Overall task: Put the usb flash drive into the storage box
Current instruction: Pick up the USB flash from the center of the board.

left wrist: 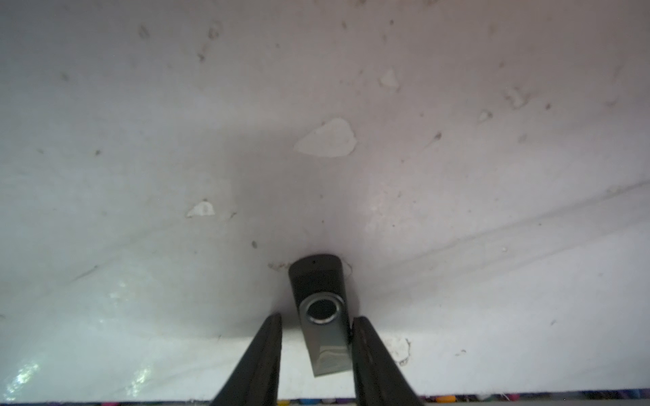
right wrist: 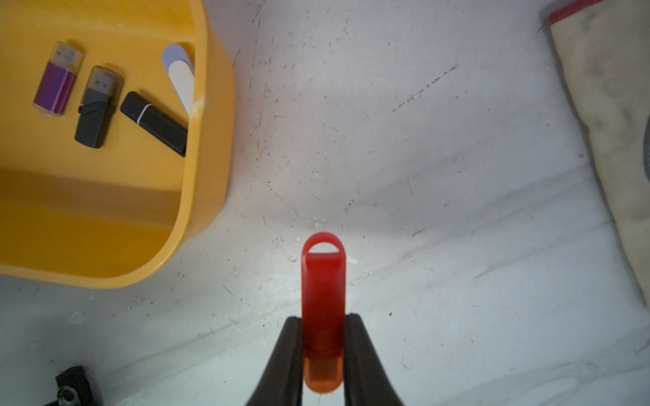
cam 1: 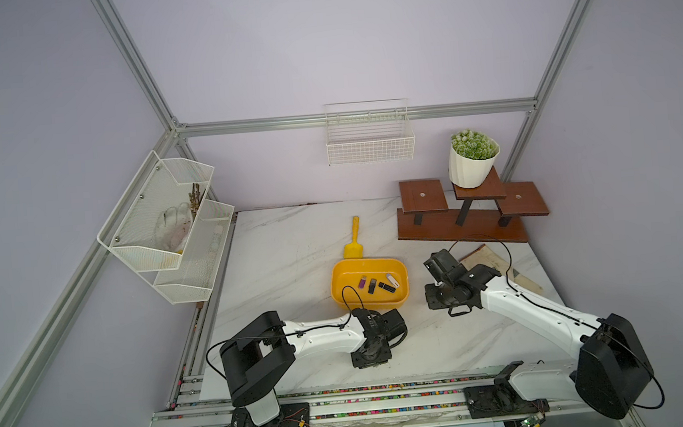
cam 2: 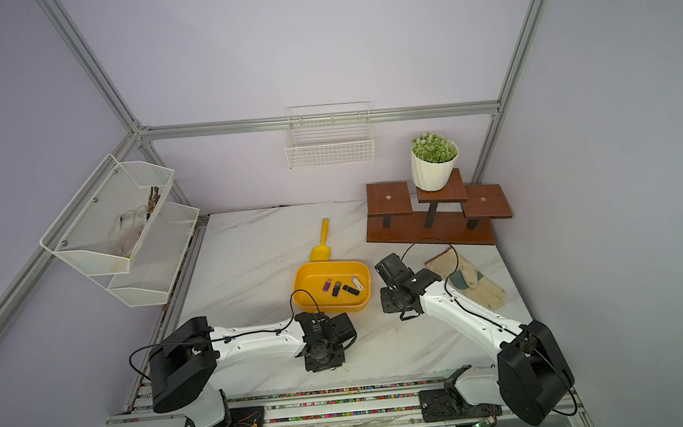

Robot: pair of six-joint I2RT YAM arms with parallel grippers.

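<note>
**Top views.** The storage box [cam 1: 377, 268] sat mid-worktop [cam 1: 292, 247], with a yellow scoop [cam 1: 353, 238] just behind its far rim. Four drives lay inside it: purple drive [cam 1: 362, 281], dark grey drive [cam 1: 372, 286], black drive [cam 1: 386, 287] and white drive [cam 1: 393, 279]. The left gripper [cam 1: 371, 356] pointed down at the worktop on the box's near side. The right gripper [cam 1: 440, 295] hung just beside the box's right end, with a work glove [cam 2: 468, 281] behind that arm. Both pairs of jaws were hidden from above.

**Left wrist.** A grey swivel drive [left wrist: 322, 309] lay on the worktop between the jaws, outside the box. The jaws were partly open, with a clear gap on one side. The other finger [left wrist: 365, 337] stood at the drive's edge; the view was too close to tell whether it touched.

**Right wrist.** The jaws were closed on a red drive [right wrist: 323, 281], pinched near one end with its looped end sticking out ahead. The drive was over bare worktop, beside the box's corner and outside it.
</note>
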